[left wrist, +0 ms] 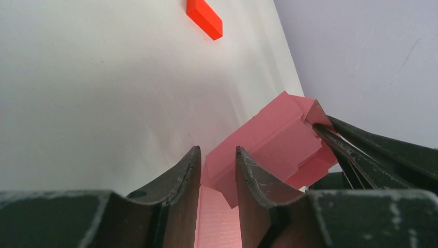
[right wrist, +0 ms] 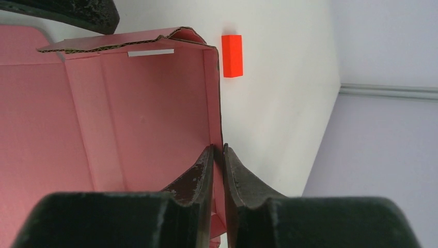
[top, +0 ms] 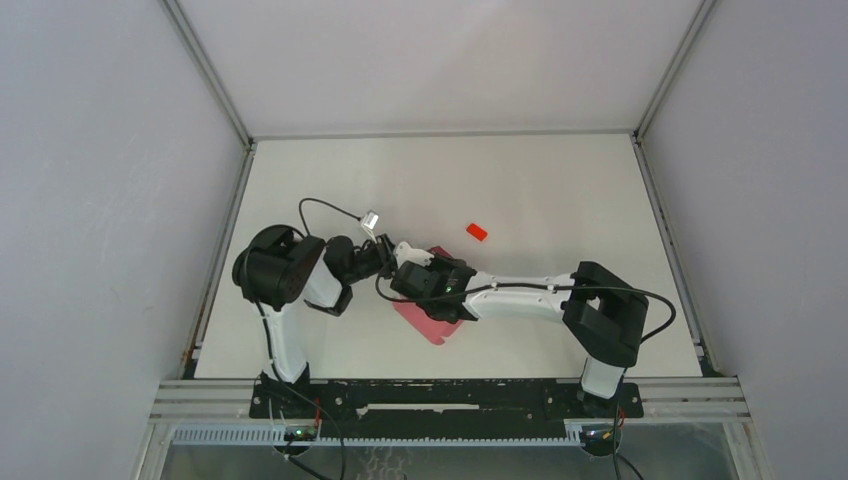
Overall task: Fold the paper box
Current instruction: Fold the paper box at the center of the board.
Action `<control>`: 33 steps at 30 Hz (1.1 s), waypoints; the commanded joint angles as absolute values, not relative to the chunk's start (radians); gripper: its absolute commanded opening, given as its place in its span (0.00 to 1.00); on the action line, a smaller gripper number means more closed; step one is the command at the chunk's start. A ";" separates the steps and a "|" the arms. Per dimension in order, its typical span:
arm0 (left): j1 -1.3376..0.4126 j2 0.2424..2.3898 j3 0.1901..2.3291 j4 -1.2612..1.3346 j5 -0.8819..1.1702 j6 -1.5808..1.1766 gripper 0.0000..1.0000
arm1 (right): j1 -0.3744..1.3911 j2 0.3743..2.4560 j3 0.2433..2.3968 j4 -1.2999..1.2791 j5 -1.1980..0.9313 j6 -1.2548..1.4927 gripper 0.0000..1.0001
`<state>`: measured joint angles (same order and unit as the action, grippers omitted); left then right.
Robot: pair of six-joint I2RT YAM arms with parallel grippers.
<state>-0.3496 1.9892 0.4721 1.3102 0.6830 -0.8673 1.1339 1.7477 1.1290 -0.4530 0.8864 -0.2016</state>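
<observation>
The pink paper box (top: 432, 325) lies partly folded mid-table, mostly hidden under both grippers. My right gripper (right wrist: 218, 150) is shut on the box's raised right wall, seen edge-on between its fingers; the box's inside (right wrist: 129, 113) fills the left of that view. In the top view it (top: 425, 290) sits over the box. My left gripper (left wrist: 217, 152) stands with its jaws a narrow gap apart, a pink panel showing between them and the box body (left wrist: 274, 137) just beyond. In the top view it (top: 400, 255) is at the box's far left edge.
A small bright red block (top: 476, 232) lies on the white table just beyond the box; it also shows in the left wrist view (left wrist: 205, 18) and the right wrist view (right wrist: 232, 56). Grey walls enclose the table on three sides.
</observation>
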 commanded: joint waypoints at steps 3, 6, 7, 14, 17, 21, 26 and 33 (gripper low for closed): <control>-0.353 1.939 0.454 1.314 0.670 -0.809 0.35 | 1.185 1.774 1.159 -0.383 1.006 -0.265 0.20; -0.351 1.934 0.443 1.312 0.662 -0.795 0.35 | 1.206 1.792 1.153 -0.365 1.038 -0.279 0.20; -0.349 1.934 0.439 1.311 0.658 -0.791 0.35 | 1.212 1.801 1.153 -0.364 1.047 -0.278 0.20; -0.319 1.921 0.392 1.337 0.649 -0.777 0.35 | 1.238 1.838 1.153 -0.397 1.114 -0.252 0.20; -0.307 1.918 0.373 1.375 0.647 -0.791 0.35 | 1.246 1.849 1.153 -0.415 1.142 -0.251 0.20; -0.305 1.902 0.351 1.388 0.641 -0.793 0.35 | 1.262 1.863 1.152 -0.423 1.173 -0.254 0.21; -0.307 1.898 0.340 1.400 0.641 -0.794 0.35 | 1.281 1.884 1.151 -0.428 1.201 -0.261 0.21; -0.308 1.896 0.330 1.412 0.640 -0.796 0.35 | 1.315 1.923 1.151 -0.432 1.255 -0.260 0.22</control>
